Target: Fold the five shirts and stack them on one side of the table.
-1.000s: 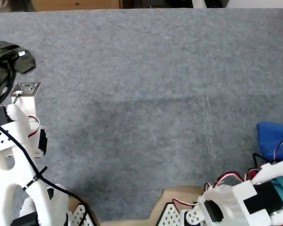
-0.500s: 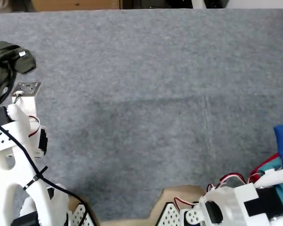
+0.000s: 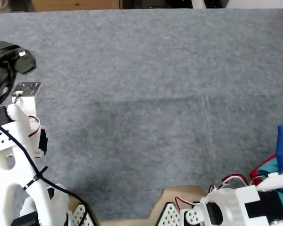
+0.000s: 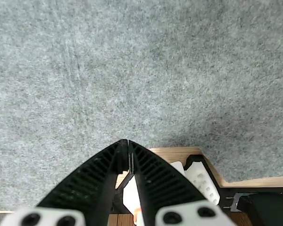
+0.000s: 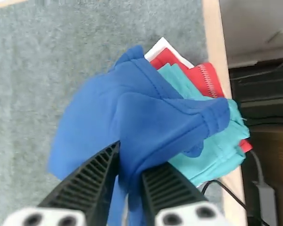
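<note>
The blue shirt (image 5: 132,122) sits bunched on a teal shirt (image 5: 212,150) and red shirt (image 5: 205,77) at the right edge of the table (image 3: 132,70), with a dark green shirt (image 3: 4,66) crumpled far left.

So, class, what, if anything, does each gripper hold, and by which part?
Right gripper pinches the blue fabric shirt by a bunched fold; left gripper, shut, holds nothing.

Far left edge of tabletop (image 3: 146,70): bunched shirt (image 3: 4,66), just beyond the left arm (image 3: 9,141). Near right edge: shirt pile (image 5: 212,146) (partly overhanging the rim), beside the right arm (image 3: 240,207). On the pile lies the top shirt (image 5: 132,113), one fold between the right gripper (image 5: 132,162) jaws.
</note>
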Motion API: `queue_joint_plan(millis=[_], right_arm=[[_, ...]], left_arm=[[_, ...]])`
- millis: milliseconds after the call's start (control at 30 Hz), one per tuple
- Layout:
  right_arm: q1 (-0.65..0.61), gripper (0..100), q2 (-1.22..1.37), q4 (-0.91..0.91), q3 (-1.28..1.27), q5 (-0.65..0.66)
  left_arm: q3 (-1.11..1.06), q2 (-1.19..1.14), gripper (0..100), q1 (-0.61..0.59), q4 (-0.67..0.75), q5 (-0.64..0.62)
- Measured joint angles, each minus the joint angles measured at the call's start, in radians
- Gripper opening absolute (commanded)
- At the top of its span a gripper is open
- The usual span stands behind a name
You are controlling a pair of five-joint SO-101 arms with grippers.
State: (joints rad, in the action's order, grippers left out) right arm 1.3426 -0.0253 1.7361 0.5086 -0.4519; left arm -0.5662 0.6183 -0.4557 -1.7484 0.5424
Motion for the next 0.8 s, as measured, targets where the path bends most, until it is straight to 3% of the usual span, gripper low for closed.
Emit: queue_joint_plan(millis=[333, 800], right_arm=[[0.057, 1.8, 0.000, 0.002, -0.006, 0.095], [0.057, 27.0, 0.000, 0.002, -0.129, 0.213]], left_arm=[[0.000, 0.000, 2, 0.000, 0.000, 0.000], [0.000, 0.000, 2, 0.000, 0.000, 0.000]])
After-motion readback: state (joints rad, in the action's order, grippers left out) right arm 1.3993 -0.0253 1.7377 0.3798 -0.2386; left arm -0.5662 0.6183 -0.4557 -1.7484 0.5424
